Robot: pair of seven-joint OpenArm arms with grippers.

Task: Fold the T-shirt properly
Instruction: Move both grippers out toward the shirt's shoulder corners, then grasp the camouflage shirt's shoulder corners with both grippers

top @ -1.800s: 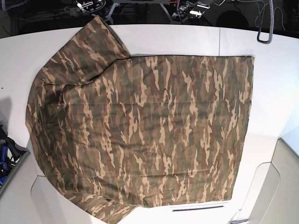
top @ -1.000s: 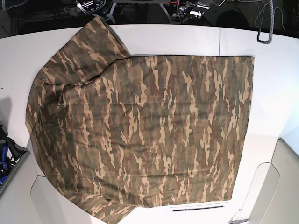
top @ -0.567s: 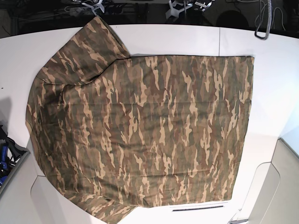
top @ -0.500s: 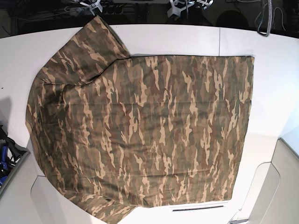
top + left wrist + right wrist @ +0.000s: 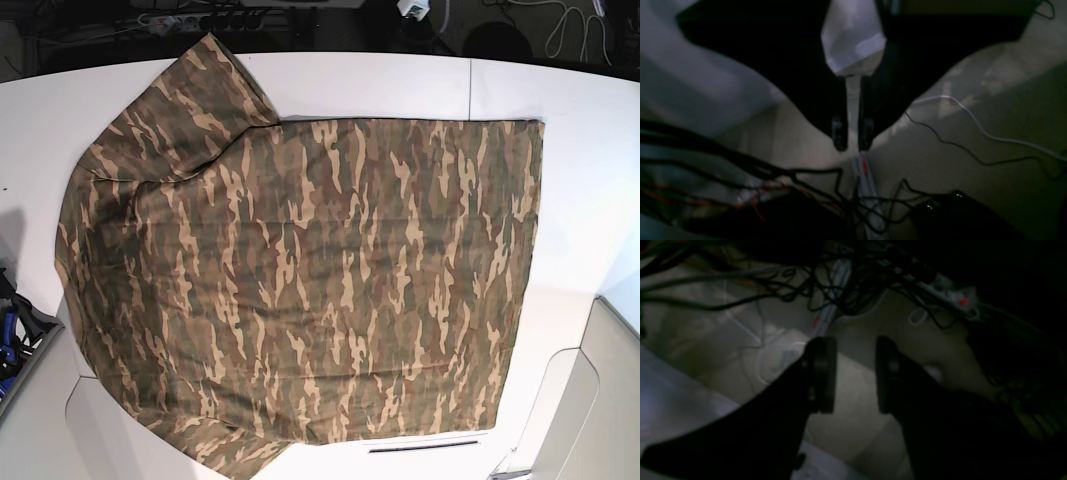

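Cloth covered most of the bench: the T-shirt lay spread flat, its straight hem running down near the right edge, one sleeve reaching toward the far left corner and the other hanging over the near edge by the near left corner. It had not shifted at all in the last couple of seconds; no crease, corner or sleeve had moved. What had changed was at the far edge, where most of the white fittings and the hanging grey loop visible a moment earlier were gone from the base view, so both arms had drawn back clear of the bench. The wrist views agreed: the left pincer hung over the floor and a tangle of cables, its tips nearly together with only a thin strip of light between them and nothing held, though the picture was dark and I would only say it looked close to clenched. The right pincer stood clearly parted and empty above more cables. In my judgement folding had not begun: the shirt was laid out ready, and the arms had to return to it before the first fold.
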